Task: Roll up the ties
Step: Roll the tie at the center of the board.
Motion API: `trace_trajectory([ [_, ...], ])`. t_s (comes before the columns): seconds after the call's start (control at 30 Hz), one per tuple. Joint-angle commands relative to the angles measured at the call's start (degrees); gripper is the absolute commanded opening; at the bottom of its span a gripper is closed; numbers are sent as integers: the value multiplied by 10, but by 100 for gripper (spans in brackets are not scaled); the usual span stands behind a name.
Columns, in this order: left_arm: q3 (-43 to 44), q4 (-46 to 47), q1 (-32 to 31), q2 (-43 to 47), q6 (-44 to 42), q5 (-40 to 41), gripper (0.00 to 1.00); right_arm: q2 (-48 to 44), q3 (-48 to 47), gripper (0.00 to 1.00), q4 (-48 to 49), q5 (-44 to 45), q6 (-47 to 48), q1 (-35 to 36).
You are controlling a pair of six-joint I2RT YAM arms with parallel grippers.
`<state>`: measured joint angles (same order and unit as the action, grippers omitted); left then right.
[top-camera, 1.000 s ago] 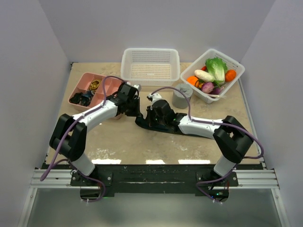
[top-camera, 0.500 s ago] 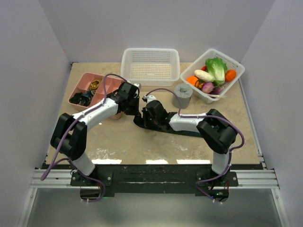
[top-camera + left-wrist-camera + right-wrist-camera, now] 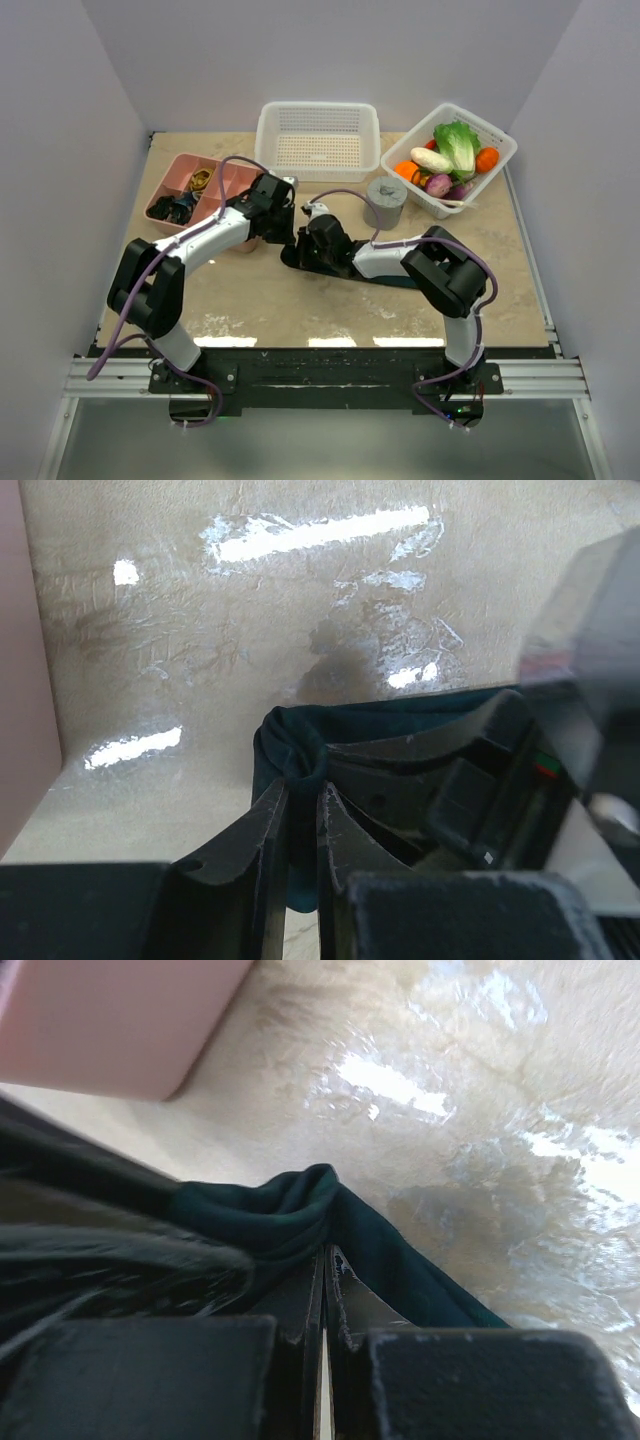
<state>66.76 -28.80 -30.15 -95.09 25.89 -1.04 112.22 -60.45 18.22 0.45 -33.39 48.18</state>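
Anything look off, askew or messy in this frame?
Only the tie: its end is bunched into a crumpled wad, pinched in the left gripper, rather than a neat flat roll. Nothing looks spilled or damaged.

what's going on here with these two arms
Two robot arms are working on a dark teal tie in the middle of the table. The left gripper is pinching a bunched end of it. The right gripper is shut with its tips at the same bunch; whether it has fabric caught is unclear. The rest of the tie stretches along the table to the right, looking unrolled.
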Motion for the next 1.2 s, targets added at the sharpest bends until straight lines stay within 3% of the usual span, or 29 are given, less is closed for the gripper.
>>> trace_trajectory([
  [0.0,2,26,-8,-4,5,-10,0,10,17,0,79,-26,-51,-7],
  [0.23,3,23,-12,-21,3,3,0,-16,60,0,115,-54,-75,-33],
  [0.53,40,-34,-21,-30,-13,94,0,-109,63,0,13,-54,-43,-36],
  [0.7,67,-71,-31,-38,-17,141,0,-159,62,0,-33,-12,-21,-38],
  [1.17,137,-133,-77,-105,-17,224,0,-241,120,0,-111,-5,14,-121],
])
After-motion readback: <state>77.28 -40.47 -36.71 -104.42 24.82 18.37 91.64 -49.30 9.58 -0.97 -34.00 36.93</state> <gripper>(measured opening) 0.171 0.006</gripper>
